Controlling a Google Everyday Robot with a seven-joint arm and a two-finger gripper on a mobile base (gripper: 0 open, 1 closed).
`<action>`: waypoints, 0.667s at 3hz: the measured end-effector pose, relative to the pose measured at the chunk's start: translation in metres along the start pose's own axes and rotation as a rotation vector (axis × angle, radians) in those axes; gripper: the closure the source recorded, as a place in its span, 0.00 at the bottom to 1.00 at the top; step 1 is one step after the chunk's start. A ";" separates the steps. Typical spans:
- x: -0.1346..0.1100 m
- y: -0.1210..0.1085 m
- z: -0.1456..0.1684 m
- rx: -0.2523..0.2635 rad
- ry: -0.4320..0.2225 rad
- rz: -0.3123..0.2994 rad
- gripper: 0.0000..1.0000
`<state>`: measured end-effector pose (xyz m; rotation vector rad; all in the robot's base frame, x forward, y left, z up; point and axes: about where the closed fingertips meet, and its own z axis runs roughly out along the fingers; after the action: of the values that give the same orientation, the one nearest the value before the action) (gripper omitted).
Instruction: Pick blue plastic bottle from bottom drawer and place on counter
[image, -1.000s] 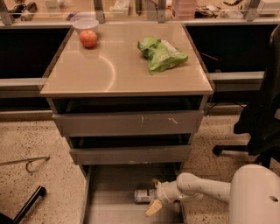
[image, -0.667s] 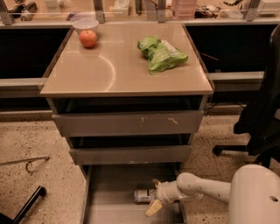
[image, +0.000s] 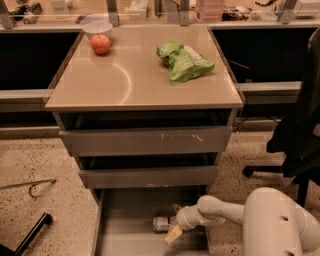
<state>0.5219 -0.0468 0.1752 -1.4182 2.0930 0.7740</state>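
Note:
The bottom drawer is pulled open at floor level below the grey cabinet. The blue plastic bottle lies on its side on the drawer floor, only its left end showing. My gripper reaches in from the right on the white arm and sits right at the bottle's right end, a pale fingertip pointing down to the left. The beige counter is above, far from the gripper.
A red apple and a white bowl sit at the counter's back left. A green snack bag lies at its right. Two upper drawers are slightly open. A black office chair stands right of the cabinet.

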 end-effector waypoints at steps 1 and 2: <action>0.010 -0.015 0.014 0.002 -0.004 0.016 0.00; 0.025 -0.025 0.022 0.008 -0.012 0.026 0.00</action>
<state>0.5389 -0.0553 0.1384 -1.3807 2.1071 0.7815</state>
